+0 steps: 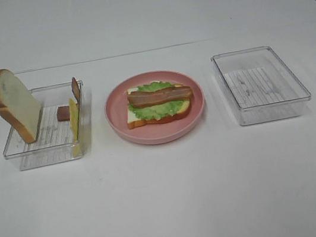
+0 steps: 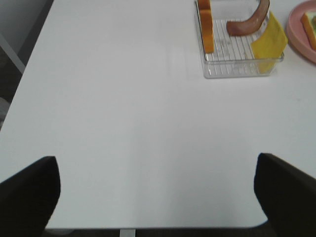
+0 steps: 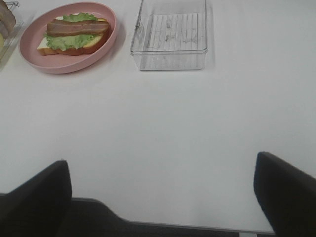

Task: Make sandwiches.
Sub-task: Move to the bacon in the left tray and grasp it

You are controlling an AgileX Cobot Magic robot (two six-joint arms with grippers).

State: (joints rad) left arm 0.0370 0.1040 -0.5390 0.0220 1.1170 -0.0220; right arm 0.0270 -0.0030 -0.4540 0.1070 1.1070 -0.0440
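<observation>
Sandwich (image 1: pixel 157 103) lacks cheese (image 1: pixel 74 122) — left gripper (image 2: pixel 157 195), fingers spread like the right gripper (image 3: pixel 162 195), should pinch its upper edge gently, then lay it flat.

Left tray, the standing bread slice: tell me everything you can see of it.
The bread slice has a white, faintly mottled face and tan-brown crust, rounded at the top. It stands on edge inside the clear tray, tilted, lower edge on the ribbed floor, top rising well above the rim; it seems to lean on the tray's left wall. Nothing else touches it: the cheese slice stands at the opposite wall.
</observation>
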